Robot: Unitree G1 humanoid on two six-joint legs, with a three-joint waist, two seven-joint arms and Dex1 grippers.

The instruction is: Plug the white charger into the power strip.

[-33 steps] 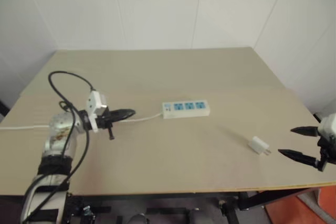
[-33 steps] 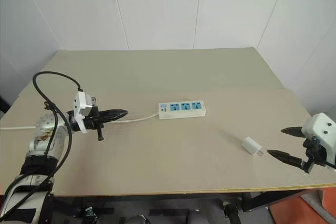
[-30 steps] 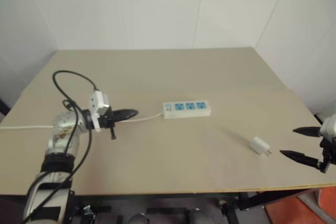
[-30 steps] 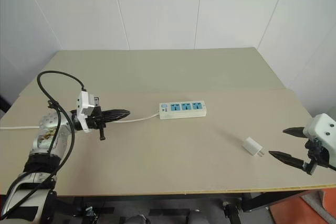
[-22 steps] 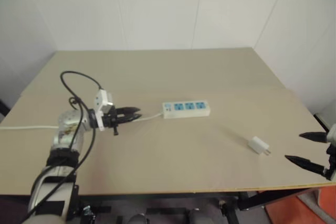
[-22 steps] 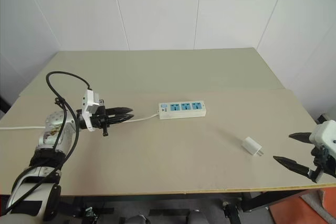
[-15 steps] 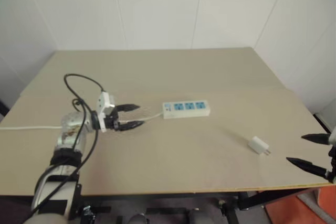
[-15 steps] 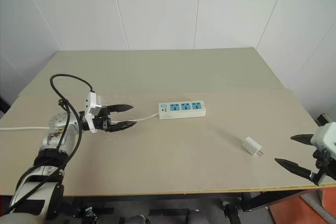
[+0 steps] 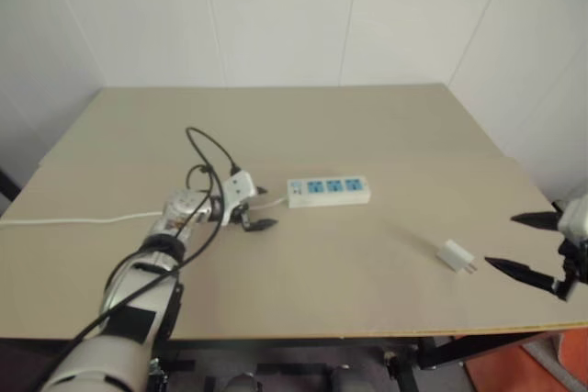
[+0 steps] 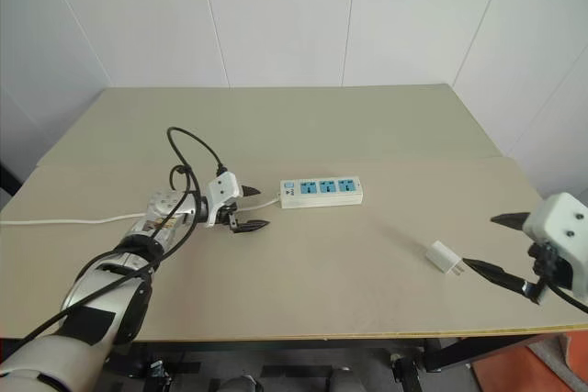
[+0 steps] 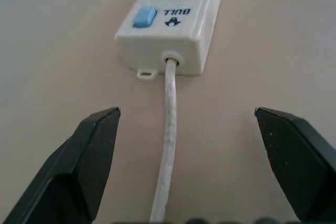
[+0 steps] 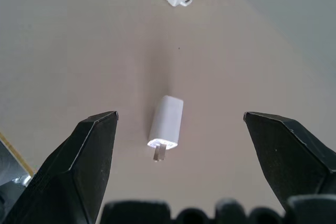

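A wide stretch of bare table [image 10: 303, 126] is seen beyond the power strip [image 10: 321, 192], and more open surface lies between the strip and the near edge. The table's right edge runs close past the right gripper [image 10: 496, 245], which hangs just inside that side near the front corner.

The power strip is seen as a white bar with three blue-faced sockets in a row, lying flat near the middle of the table; its thin white cord [image 11: 167, 145] is led off toward the table's left edge. The white charger [image 12: 167, 121] is a small rounded block lying on its side, its short metal prongs turned toward the right gripper, well apart from the strip.

The left gripper [image 10: 246, 209] is held low over the table just beside the cord end of the strip, with its jaws spread wide to either side of the cord and nothing pinched. The right gripper is aimed across the table at the charger, its jaws likewise spread wide, short of touching it.
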